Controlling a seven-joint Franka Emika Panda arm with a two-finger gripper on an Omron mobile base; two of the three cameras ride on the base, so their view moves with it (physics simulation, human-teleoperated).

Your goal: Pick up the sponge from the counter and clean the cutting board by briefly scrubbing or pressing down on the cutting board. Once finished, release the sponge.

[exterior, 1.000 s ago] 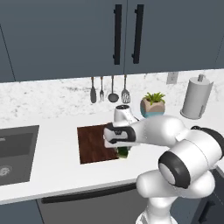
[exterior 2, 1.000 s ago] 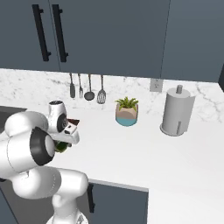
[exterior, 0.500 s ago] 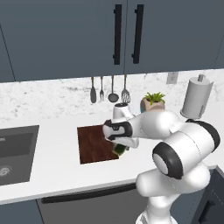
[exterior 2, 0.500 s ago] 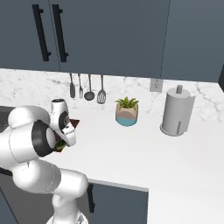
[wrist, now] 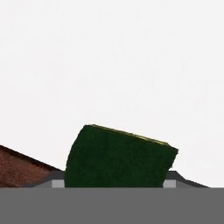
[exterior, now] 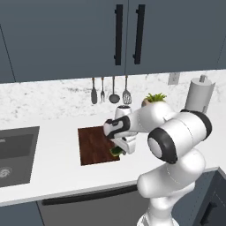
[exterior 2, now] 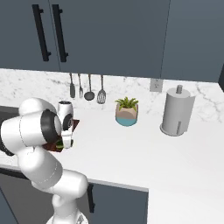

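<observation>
The dark reddish-brown cutting board (exterior: 95,143) lies on the white counter (exterior: 53,176), right of the sink. My gripper (exterior: 120,150) hangs over the board's right edge near its front corner, shut on the sponge (exterior: 116,151). From the right base view, the gripper (exterior 2: 65,142) points down with the sponge (exterior 2: 59,144) green beside its fingers, and a strip of the board (exterior 2: 75,124) shows behind the hand. In the hand view the sponge (wrist: 120,157) is dark green with a thin yellow edge, held above white counter, with the board (wrist: 17,170) at lower left. Whether the sponge touches the board is unclear.
A dark recessed sink (exterior: 13,154) lies to the left. Utensils (exterior: 110,90) hang on the backsplash. A potted plant (exterior 2: 127,111) and a paper towel roll (exterior 2: 177,111) stand at the back right. Dark cabinets hang above.
The arm has folded in closer. The gripper, still shut on the sponge, has shifted slightly left and down at the board's right edge.
</observation>
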